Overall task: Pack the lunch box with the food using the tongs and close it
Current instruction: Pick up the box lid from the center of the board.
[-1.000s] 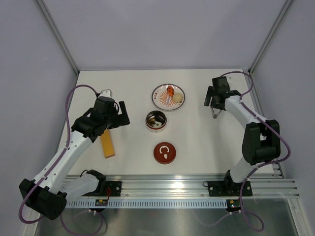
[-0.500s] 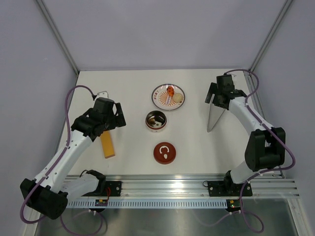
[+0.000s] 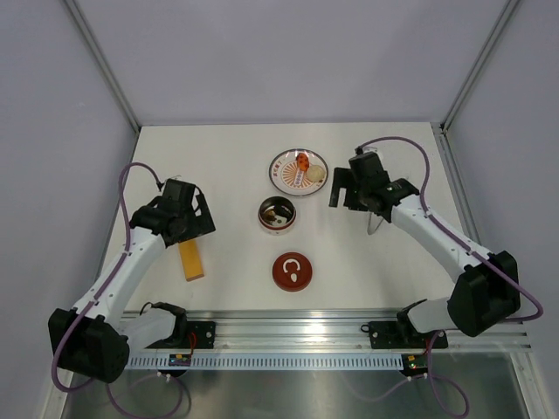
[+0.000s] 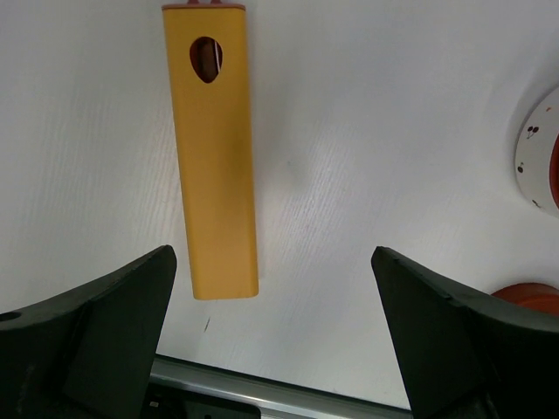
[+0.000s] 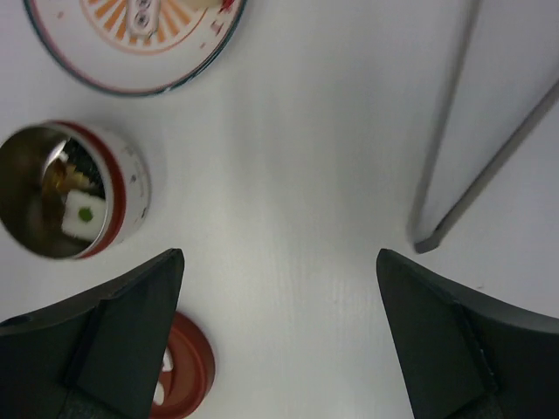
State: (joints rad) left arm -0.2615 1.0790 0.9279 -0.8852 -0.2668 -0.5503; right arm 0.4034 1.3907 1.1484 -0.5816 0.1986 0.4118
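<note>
Right gripper (image 5: 279,288) was wide open, held nothing. Left gripper (image 4: 275,305) same. Tongs (image 5: 445,122) lay flat on table (image 5: 297,157), just right of right gripper; lunch box (image 5: 131,192) sat left. Tongs looked thin, light, springy, slippery. Best pinched across both arms, near middle.

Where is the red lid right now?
In the top view, the red lid lies on the table, centre, just nearer the robot than the steel tin.

Open tin (image 3: 277,214), lid (image 3: 292,271) apart, tongs (image 5: 439,144) flat
</note>
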